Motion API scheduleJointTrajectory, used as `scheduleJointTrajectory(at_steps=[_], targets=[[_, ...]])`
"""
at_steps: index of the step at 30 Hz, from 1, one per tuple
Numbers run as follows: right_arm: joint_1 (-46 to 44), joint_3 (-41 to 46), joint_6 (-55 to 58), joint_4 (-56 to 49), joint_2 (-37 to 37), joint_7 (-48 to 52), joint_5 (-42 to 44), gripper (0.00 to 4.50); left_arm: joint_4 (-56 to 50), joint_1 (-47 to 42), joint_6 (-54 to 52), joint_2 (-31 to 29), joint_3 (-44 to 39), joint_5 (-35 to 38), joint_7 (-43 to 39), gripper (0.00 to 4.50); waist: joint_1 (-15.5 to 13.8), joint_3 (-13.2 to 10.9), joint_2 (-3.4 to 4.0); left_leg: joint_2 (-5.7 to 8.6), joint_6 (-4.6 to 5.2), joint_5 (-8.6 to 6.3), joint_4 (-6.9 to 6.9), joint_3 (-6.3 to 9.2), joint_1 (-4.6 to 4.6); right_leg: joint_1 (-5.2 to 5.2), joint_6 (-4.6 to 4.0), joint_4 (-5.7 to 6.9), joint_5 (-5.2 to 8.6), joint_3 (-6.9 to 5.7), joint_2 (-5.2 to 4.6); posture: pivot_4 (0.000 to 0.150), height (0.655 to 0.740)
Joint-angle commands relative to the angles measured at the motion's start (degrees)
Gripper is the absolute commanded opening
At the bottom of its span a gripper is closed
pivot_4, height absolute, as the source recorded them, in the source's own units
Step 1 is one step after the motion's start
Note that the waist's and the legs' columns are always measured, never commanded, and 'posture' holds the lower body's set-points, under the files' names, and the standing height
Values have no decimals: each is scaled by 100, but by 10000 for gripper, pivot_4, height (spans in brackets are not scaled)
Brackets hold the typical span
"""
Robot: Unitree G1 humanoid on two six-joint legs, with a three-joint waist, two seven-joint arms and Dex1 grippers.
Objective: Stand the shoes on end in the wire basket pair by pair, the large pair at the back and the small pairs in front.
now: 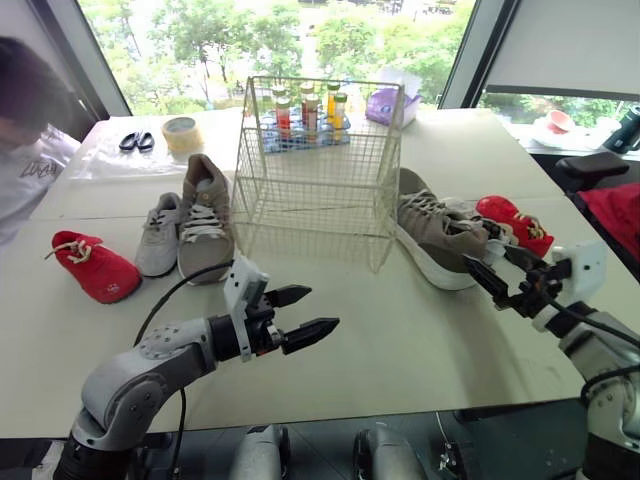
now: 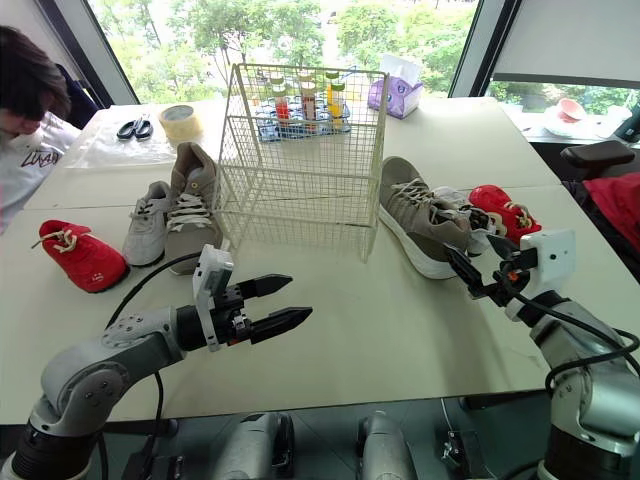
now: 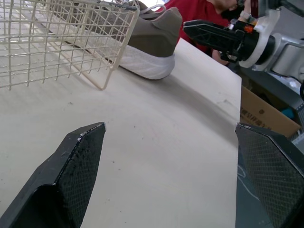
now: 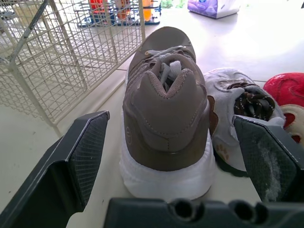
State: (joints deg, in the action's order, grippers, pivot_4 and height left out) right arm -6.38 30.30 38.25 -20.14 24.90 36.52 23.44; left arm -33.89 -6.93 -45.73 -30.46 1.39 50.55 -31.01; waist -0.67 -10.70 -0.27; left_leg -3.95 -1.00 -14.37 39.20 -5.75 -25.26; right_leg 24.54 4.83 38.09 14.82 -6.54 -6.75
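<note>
- Your pale tabletop carries the wire basket, with a window onto trees behind.
- Your left jaws and right jaws stand open, empty.

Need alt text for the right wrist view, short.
A tan shoe lies with its heel toward the camera, framed between the open fingers of the right gripper. A wire basket stands on one side of it; a white shoe and a red shoe lie on the other, all on the table.
</note>
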Motion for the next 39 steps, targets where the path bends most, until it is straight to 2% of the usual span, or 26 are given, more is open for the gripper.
scheduleJointTrajectory(at_steps=[1, 9, 12, 14, 18, 21, 24, 26, 30, 33, 35, 39], targets=[[-278, -223, -457, 391, 84, -10, 47, 44730, -102, -18, 106, 32, -4, -72, -11, 45000, 1, 0, 0, 0, 0, 0, 0, 0, 0, 0, 0, 0, 0, 0, 0, 1500, 6938], [-1042, -813, -1462, 2354, 190, 188, -190, 44730, -137, -3, 123, 73, 27, -295, 43, 45000, 2, 0, 1, 0, 1, 1, 3, -1, 0, 0, 1, 1, -1, 0, 0, 1500, 6938], [-1069, -1023, -1691, 2616, 288, 179, -370, 37037, -175, 2, 106, 69, -17, -316, 46, 45000, 3, 1, 1, 0, 0, 1, 2, -2, 0, 0, 1, 2, -1, 0, 0, 1500, 6938], [-1056, -1074, -1764, 2631, 305, 176, -349, 28696, -158, -5, 108, 68, -36, -332, 32, 45000, 2, 1, 0, 0, 0, 1, 2, -2, 0, -1, 2, 2, -1, 0, 0, 1500, 6938], [-997, -1175, -1836, 2511, 282, 74, -341, 16391, -63, -49, 125, 63, -51, -380, -35, 45000, 17, 12, -5, 0, 0, 1, 3, -2, 5, -5, 1, 2, -1, 0, 0, 1500, 6938], [-944, -1133, -1755, 2209, 228, -126, -221, 5261, 56, -263, 113, 115, -123, -331, -48, 45000, 10, 20, -14, -2, 0, 1, 3, -1, 9, -8, 1, 2, -1, -1, 1, 1500, 6938], [-971, -805, -1554, 1587, 369, -455, 4, 5261, 237, -587, -127, 95, -493, 210, -107, 45000, 1, 19, -12, -2, 0, 1, 3, -2, 8, -8, 1, 2, -1, 0, 1, 1500, 6938], [-1122, -478, -1419, 1223, 595, -682, 132, 5261, 339, -820, -461, -145, -763, 808, -350, 45000, -6, 13, -4, -2, 0, 1, 3, -1, 0, 0, 1, 2, -1, 0, 0, 1500, 6938], [-1653, 195, -814, 500, 1403, -918, 608, 5261, 839, -1394, -1048, -728, -1300, 2036, -883, 45000, -16, -12, 38, 4, -11, 8, 3, -5, -16, 16, 2, 3, -1, 1, -6, 1500, 6938], [-1990, 441, -419, 136, 1911, -974, 940, 5261, 1331, -1879, -1279, -953, -1557, 2653, -1059, 45000, -8, -14, 40, 4, -9, 7, 0, -3, -15, 17, 3, 2, -1, -1, -5, 1500, 6938], [-2349, 499, -317, 50, 2276, -1002, 1024, 5261, 1777, -2383, -1288, -978, -1723, 2889, -1034, 45000, -4, -14, 38, 3, -8, 6, -3, -2, -11, 14, 4, 3, 0, -1, -3, 1500, 6938], [-3336, 178, -306, 168, 2817, -690, 1343, 5261, 3146, -3750, -955, -836, -2003, 2782, -733, 45000, 19, -13, 33, 3, -1, 2, -2, -3, -8, 12, 3, 3, -1, 0, -1, 1500, 6938]])
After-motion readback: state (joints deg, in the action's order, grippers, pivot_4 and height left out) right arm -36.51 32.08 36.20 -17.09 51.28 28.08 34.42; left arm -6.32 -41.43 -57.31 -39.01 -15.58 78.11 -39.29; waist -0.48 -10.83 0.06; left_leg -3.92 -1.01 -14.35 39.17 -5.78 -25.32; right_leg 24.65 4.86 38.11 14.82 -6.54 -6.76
